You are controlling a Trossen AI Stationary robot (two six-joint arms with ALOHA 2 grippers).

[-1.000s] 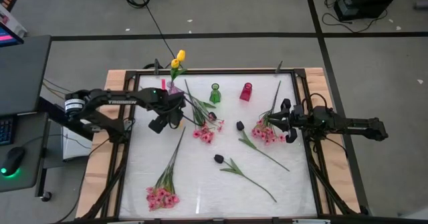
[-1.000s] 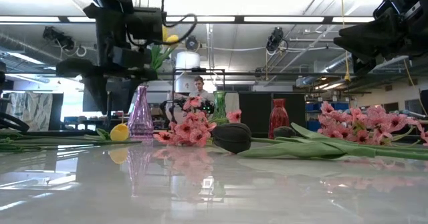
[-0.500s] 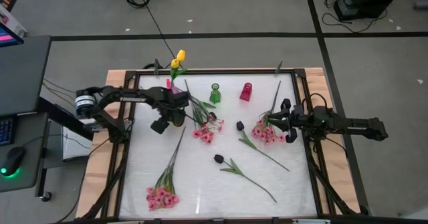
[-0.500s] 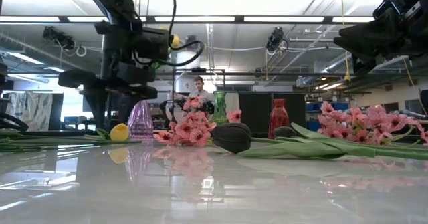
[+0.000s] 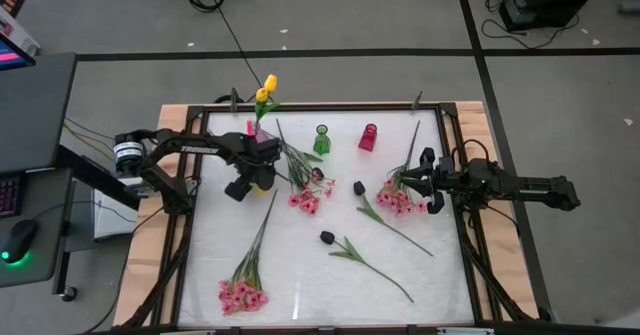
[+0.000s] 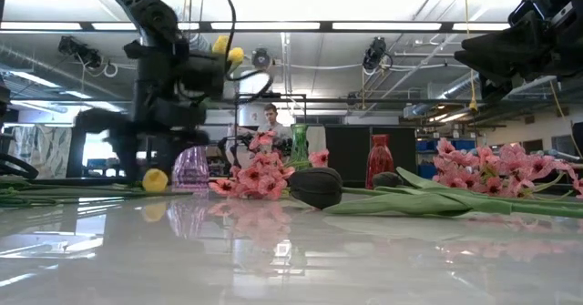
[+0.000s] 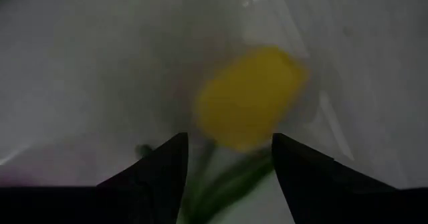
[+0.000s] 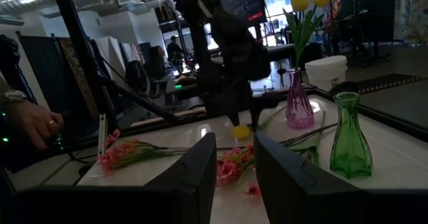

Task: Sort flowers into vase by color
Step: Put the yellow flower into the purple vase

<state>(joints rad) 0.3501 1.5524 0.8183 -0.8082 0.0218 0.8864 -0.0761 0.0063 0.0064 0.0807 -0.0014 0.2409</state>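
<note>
A yellow tulip (image 7: 251, 97) lies on the table just near of the purple vase (image 5: 260, 131), its head (image 6: 155, 179) resting on the white top. My left gripper (image 7: 231, 140) points down right over it, open. Its fingers stand on either side of the stem just behind the head and touch nothing. Two yellow tulips (image 5: 266, 88) stand in the purple vase. Pink sprays (image 5: 305, 197) and dark tulips (image 5: 327, 237) lie about the table. My right gripper (image 5: 428, 180) waits level at the right edge, open with nothing between its fingers.
A green vase (image 5: 321, 140) and a red vase (image 5: 368, 137) stand at the far side. More pink sprays (image 5: 397, 197) lie at the near left (image 5: 243, 293) and by the right gripper. A dark tulip (image 5: 358, 187) lies mid-table. People show beyond the table.
My left gripper has come down toward the yellow tulip on the table, staying open and pointing down. The tulip has shifted slightly.
</note>
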